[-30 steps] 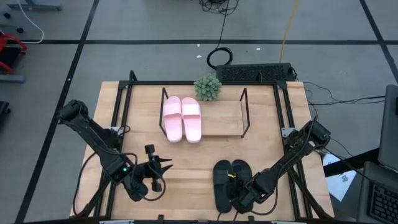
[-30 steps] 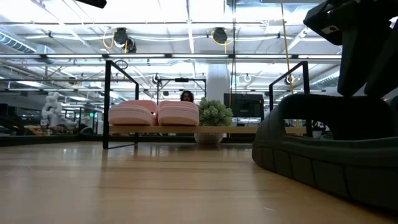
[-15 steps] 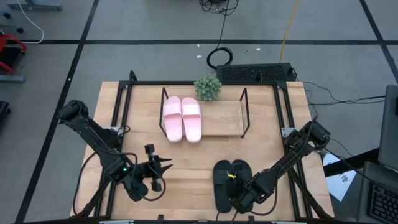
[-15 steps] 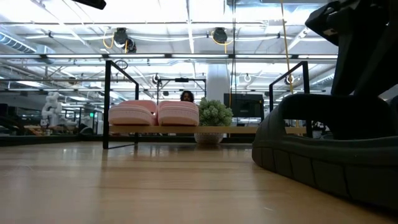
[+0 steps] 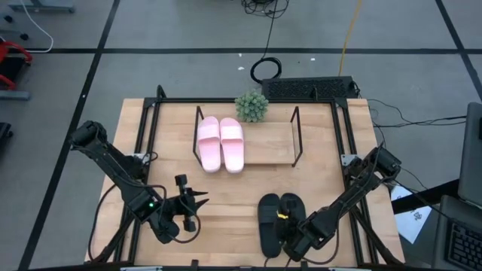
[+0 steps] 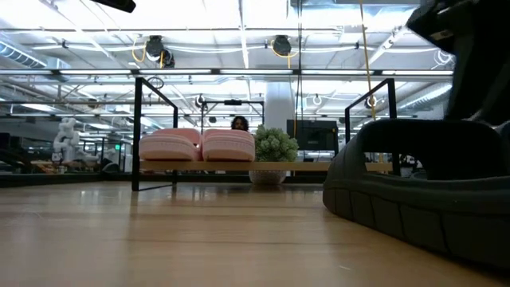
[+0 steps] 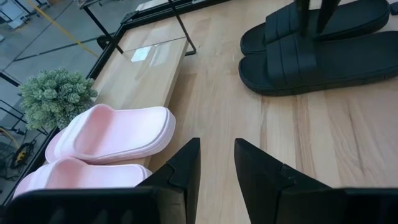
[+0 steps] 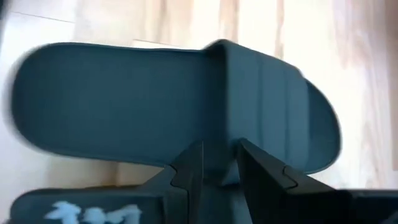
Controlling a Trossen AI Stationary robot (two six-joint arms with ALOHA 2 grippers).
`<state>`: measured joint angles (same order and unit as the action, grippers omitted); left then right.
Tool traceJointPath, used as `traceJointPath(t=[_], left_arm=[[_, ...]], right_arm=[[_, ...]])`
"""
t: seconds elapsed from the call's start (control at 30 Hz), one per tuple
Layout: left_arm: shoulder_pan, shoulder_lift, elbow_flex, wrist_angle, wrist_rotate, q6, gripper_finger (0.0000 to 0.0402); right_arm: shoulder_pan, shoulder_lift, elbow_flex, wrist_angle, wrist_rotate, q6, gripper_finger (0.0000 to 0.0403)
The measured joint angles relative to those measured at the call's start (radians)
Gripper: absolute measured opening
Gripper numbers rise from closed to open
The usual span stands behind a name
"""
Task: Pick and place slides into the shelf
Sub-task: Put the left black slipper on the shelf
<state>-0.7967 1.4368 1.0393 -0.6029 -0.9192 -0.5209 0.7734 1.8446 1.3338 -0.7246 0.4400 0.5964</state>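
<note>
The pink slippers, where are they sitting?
In the high view, the pink slides lie side by side on the left end of the shelf, next to the small plant.

My right hand (image 8: 219, 163) is down over a black slide (image 8: 155, 102), its two dark fingers (image 8: 189, 165) narrowly parted and hovering just above the slides near the wide strap (image 8: 273, 93). The slide lies flat on the pale wooden tabletop (image 8: 155, 18), which shows around it.
</note>
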Motion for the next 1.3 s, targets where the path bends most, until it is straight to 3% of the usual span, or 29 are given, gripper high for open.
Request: traceJointPath(t=[0.2, 0.4, 0.73, 1.3], left_arm=[[0.000, 0.000, 0.000, 0.000, -0.004, 0.000, 0.0102], [0.005, 0.000, 0.000, 0.000, -0.011, 0.000, 0.0102], [0.012, 0.000, 0.000, 0.000, -0.011, 0.015, 0.0102], [0.012, 0.000, 0.000, 0.000, -0.024, 0.019, 0.0102]], right_arm=[[0.039, 0.000, 0.014, -0.009, 0.008, 0.020, 0.0089], [0.040, 0.000, 0.014, -0.092, 0.083, 0.069, 0.0089], [0.040, 0.000, 0.014, -0.053, 0.087, 0.072, 0.0088], [0.036, 0.024, 0.015, -0.020, 0.036, 0.060, 0.0020]])
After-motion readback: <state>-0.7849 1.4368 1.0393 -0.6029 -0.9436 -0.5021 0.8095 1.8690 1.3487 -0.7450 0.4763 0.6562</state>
